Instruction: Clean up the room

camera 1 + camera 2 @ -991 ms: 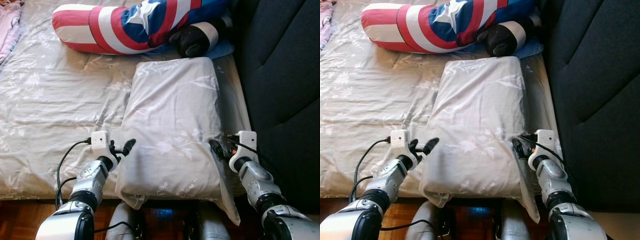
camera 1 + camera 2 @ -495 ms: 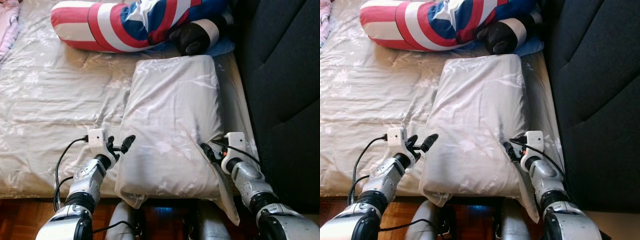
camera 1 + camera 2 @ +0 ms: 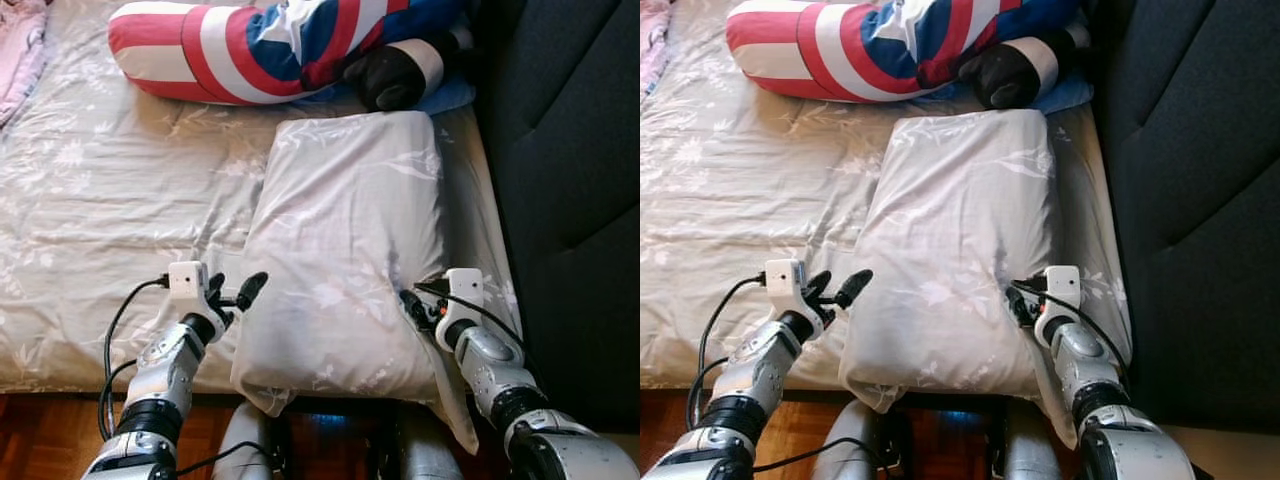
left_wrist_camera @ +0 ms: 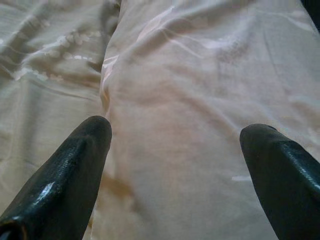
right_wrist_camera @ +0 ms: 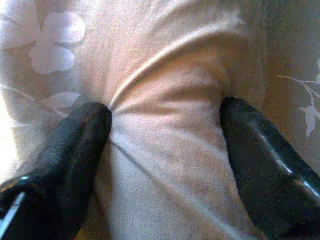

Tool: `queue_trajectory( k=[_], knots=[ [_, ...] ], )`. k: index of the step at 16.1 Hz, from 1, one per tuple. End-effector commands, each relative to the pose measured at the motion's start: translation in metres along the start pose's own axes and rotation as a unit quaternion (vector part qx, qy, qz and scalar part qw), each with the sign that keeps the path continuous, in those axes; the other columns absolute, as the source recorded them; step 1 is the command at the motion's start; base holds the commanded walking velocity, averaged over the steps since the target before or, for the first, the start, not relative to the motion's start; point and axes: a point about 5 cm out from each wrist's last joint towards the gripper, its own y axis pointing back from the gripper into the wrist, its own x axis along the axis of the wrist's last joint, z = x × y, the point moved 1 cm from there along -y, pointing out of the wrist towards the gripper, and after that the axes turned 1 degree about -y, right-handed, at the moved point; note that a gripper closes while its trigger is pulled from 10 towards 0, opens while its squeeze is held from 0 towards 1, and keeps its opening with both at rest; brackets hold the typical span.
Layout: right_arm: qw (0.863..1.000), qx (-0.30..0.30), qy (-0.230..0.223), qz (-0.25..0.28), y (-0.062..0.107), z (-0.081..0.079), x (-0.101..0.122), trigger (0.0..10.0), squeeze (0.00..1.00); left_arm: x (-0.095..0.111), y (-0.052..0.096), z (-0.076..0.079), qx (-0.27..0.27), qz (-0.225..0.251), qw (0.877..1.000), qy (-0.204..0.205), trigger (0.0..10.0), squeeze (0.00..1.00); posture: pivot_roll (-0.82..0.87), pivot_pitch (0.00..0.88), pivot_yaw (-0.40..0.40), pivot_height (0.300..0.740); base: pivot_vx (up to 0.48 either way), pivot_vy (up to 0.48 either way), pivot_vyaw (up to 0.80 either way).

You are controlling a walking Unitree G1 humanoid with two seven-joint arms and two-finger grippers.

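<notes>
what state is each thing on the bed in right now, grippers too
pillow: lying flat on the bed, near end overhanging the edge
left gripper: open at the pillow's left edge
right gripper: fingers pressed into pillow's right side, fabric bunched between them
striped bolster: lying across the bed
bedsheet: wrinkled

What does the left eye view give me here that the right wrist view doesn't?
Left eye view alone: more of the bed, the striped red, white and blue plush by the dark headboard, the left gripper spread open at the pillow's left edge, and the wooden floor.

Right wrist view alone: the close contact, the right gripper's fingers pressed into a raised fold of cloth between them.

Both: the pillow in its pale flowered case and the right gripper at its right edge.
</notes>
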Motion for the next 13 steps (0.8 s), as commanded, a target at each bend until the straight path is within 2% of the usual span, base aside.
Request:
queue_trajectory(
  k=[1, 8, 13],
  knots=[
    [0.997, 0.002, -0.012, -0.075, 0.0067, -0.0046, -0.0402, 0.0, 0.0, -0.0133, 0.0063, -0.0011, 0.003, -0.025, 1.0, 0.007, 10.0, 0.0, 0.11, 0.351, 0.021, 0.656, 0.0, 0.0, 0.0],
    [0.998, 0.008, -0.017, -0.06, 0.0065, -0.0028, -0.0351, 0.0, 0.0, -0.0132, 0.0056, 0.0029, -0.002, -0.031, 0.999, 0.015, 10.0, 0.0, 0.09, 0.354, 0.015, 0.656, 0.0, 0.0, 0.0],
    [0.998, 0.011, -0.019, -0.062, 0.0068, -0.0035, -0.0368, 0.0, 0.0, -0.0153, 0.0088, 0.0001, 0.004, -0.037, 0.999, 0.018, 10.0, 0.0, 0.08, 0.354, 0.016, 0.656, 0.0, 0.0, 0.0]
  ],
)
